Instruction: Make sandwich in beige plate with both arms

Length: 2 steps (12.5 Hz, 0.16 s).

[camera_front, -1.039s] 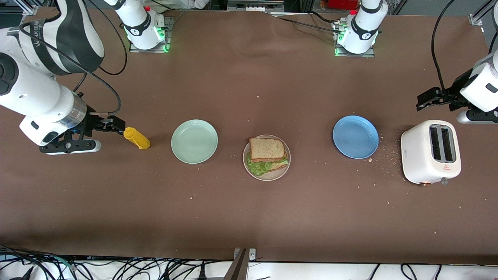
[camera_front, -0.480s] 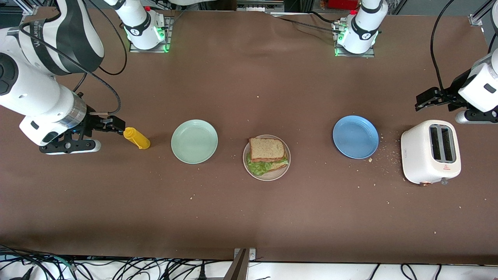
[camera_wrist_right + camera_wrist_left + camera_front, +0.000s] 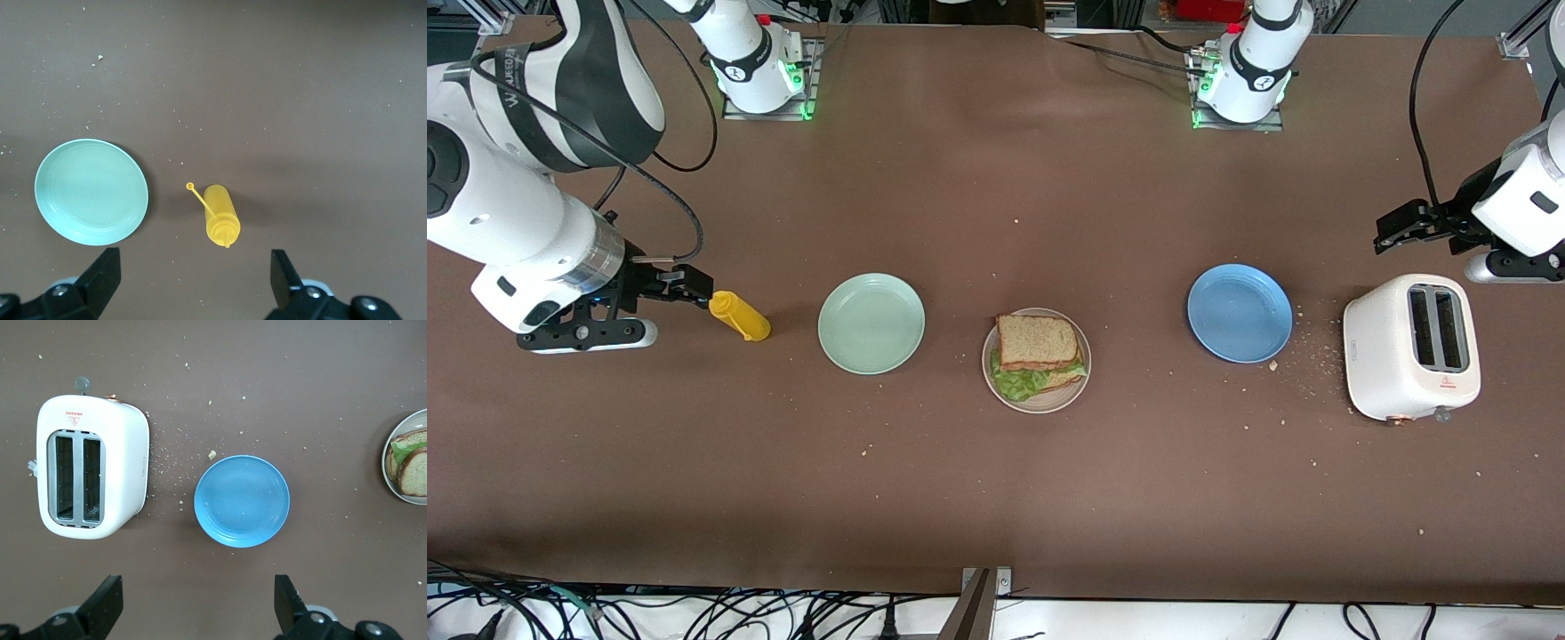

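the sandwich (image 3: pixel 1040 355) looks all made. it sits in the beige plate (image 3: pixel 1004 389), in the middle of the desk (image 3: pixel 996 498), between the mint-green plate (image 3: pixel 871 323) and the blue plate (image 3: pixel 1239 312). one slice of brown bread lies on top, a bit of another slice peeks out under it, and a curly green lettuce leaf sticks out from between them toward the front camera. the top slice sits a little crooked on the bottom one, but nothing has slid off the plate. the mint-green plate and the blue plate have no food on them. the left pincer (image 3: pixel 1394 229) hangs over the desk at the left arm's end, just beside the white toaster (image 3: pixel 1412 346), and its two fingers are spread wide apart with nothing in them. the right pincer (image 3: pixel 687 286) is over the desk at the right arm's end, just beside the yellow sauce bottle (image 3: pixel 740 316) that stands upright, and its fingers are wide apart too and not gripping the bottle. both arms are pulled away from the sandwich and seem to be waiting. there are crumbs on the desk near the toaster and the blue plate. to me the job looks done, since the bread and the leaf are stacked in the right plate. i do not see anything left to put on.
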Motion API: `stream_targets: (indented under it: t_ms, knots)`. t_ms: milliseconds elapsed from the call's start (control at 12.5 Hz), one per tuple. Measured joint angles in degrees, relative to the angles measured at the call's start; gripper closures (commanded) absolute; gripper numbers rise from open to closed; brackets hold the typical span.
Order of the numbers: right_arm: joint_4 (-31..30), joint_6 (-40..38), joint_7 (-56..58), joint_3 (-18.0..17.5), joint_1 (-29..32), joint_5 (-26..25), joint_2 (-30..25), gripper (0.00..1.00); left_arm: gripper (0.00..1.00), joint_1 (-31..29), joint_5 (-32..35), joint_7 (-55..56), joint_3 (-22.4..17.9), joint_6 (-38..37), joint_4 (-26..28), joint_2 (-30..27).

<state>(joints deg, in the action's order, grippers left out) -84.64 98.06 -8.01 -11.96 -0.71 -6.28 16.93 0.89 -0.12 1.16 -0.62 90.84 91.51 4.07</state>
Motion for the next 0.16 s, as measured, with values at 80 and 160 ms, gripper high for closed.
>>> stream_targets:
  t_ms: [80,160]
  knots:
    - [0.0,0.0,0.0,0.0,0.0,0.0,0.0,0.01,0.0,0.0,0.0,0.0,0.0,0.0,0.0,0.0]
    - [0.0,0.0,0.0,0.0,0.0,0.0,0.0,0.01,0.0,0.0,0.0,0.0,0.0,0.0,0.0,0.0]
